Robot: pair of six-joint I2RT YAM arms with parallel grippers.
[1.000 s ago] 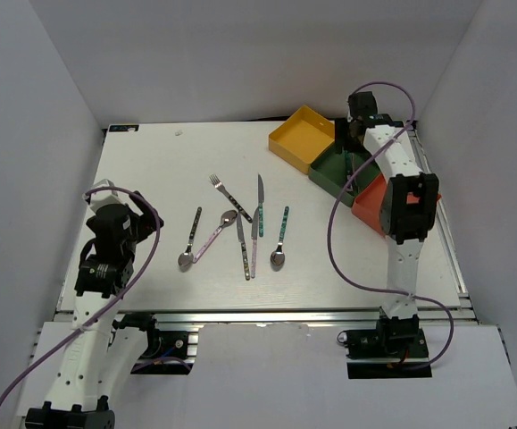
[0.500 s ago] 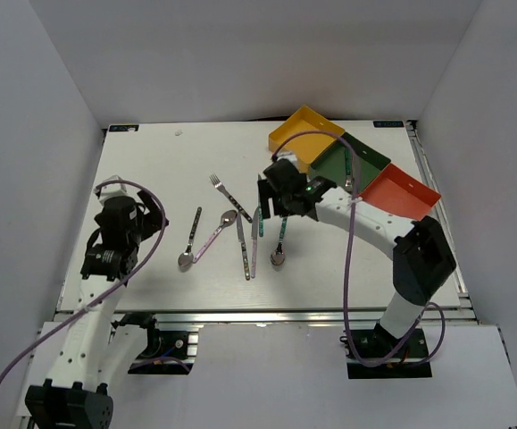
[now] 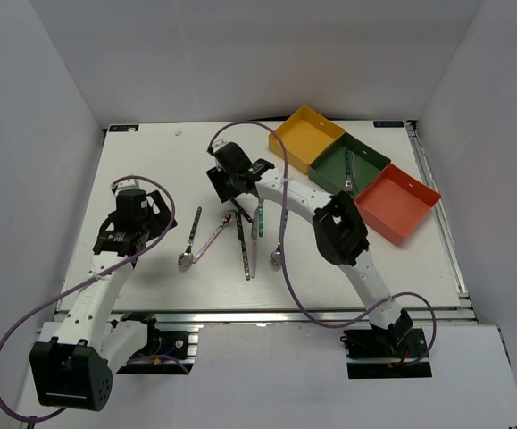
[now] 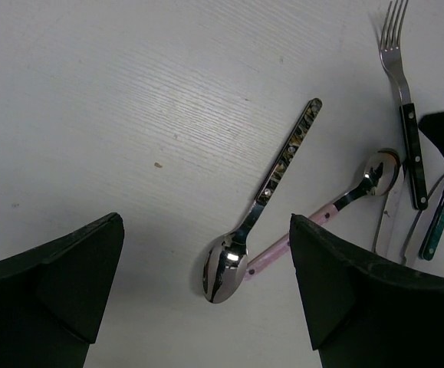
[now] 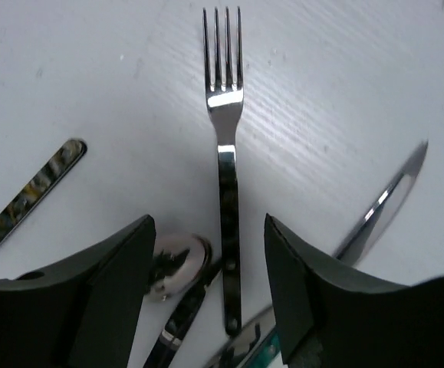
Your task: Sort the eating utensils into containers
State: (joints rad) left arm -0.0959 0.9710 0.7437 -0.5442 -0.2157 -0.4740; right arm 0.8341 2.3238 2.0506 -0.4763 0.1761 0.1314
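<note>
**Right gripper astride the fork, both grippers unclenched**

Nearest you, the left gripper (image 4: 206, 230) hangs over the table (image 3: 151, 161), left of the fork (image 5: 225, 176) and closer to the bases. Its jaws are spread wide with nothing between them.

Under it lies the patterned spoon (image 4: 271, 192), left of the fork and apart from it, bowl toward you.

The pink spoon (image 4: 321, 218) slants in just beside the fork, its bowl next to the fork's black handle. Its handle tip ends close to the patterned spoon's bowl. You can't tell if they touch.

Nearer than the fork and slightly to its right, the patterned knife (image 3: 242, 250) and the pink knife (image 3: 254, 246) lie side by side. The teal spoon (image 3: 280, 241) is further right of the fork, bowl toward you. The teal knife (image 5: 383, 203) lies just right of the fork, blade pointing away.

The right gripper (image 5: 210, 230) sits low over the fork with its jaws parted. One finger stands on each side of the black handle, bare table shows in both gaps, and nothing is pinched. The fork lies flat, tines pointing away from the gripper.

Farthest out, well right of the fork, the three trays stand joined in a row: yellow tray (image 3: 307, 138), green tray (image 3: 365, 159), red tray (image 3: 396, 201). A slim utensil (image 3: 348, 172) lies in the green tray, too small to tell which kind.
</note>
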